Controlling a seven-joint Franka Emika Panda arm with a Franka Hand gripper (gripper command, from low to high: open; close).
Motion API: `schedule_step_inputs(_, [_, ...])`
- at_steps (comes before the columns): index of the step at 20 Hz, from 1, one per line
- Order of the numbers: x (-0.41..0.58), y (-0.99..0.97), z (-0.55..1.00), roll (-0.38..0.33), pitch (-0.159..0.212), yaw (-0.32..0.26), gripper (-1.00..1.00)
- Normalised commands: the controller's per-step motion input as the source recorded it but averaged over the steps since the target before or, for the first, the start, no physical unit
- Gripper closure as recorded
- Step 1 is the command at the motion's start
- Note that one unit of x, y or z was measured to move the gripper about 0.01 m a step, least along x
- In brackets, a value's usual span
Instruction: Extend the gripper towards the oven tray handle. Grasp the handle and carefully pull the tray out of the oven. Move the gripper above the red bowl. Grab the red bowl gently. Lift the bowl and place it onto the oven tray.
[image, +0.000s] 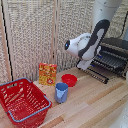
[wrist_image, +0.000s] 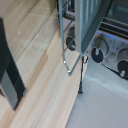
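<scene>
The gripper (image: 84, 63) hangs at the open toaster oven (image: 116, 52), by the tray (image: 107, 61); whether its fingers are spread I cannot tell. The red bowl (image: 69, 79) sits on the wooden table (image: 95, 107), beside the blue cup (image: 61, 92).

The boxy dark grey-black toaster oven (image: 116, 54) with silvery trim stands open just behind the white blocky gripper (image: 84, 64), its round control knobs (wrist_image: 99, 50) showing in the wrist view. The flat dark wire-rack tray (image: 102, 64) of thin parallel bars projects from the oven mouth right beside the gripper, its silvery handle bar (wrist_image: 64, 42) close by. The small shallow round red bowl (image: 69, 80) sits upright on the wooden table, below the gripper and apart from it.
</scene>
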Motion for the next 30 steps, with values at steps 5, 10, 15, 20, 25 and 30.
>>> schedule_step_inputs(5, [0.078, 0.25, 0.35, 0.252, -0.001, -0.136, -1.0])
schedule_step_inputs(10, [0.017, 0.31, 0.34, 0.229, -0.041, -0.218, -1.0])
schedule_step_inputs(15, [0.0, 0.26, 0.32, 0.231, -0.055, -0.246, -1.0])
schedule_step_inputs(20, [-0.003, 0.29, 0.24, 0.246, -0.074, -0.235, -1.0])
schedule_step_inputs(25, [0.0, 0.35, 0.04, 0.229, -0.094, -0.204, -1.0])
schedule_step_inputs(30, [0.0, 0.38, -0.11, 0.241, -0.166, -0.155, -1.0])
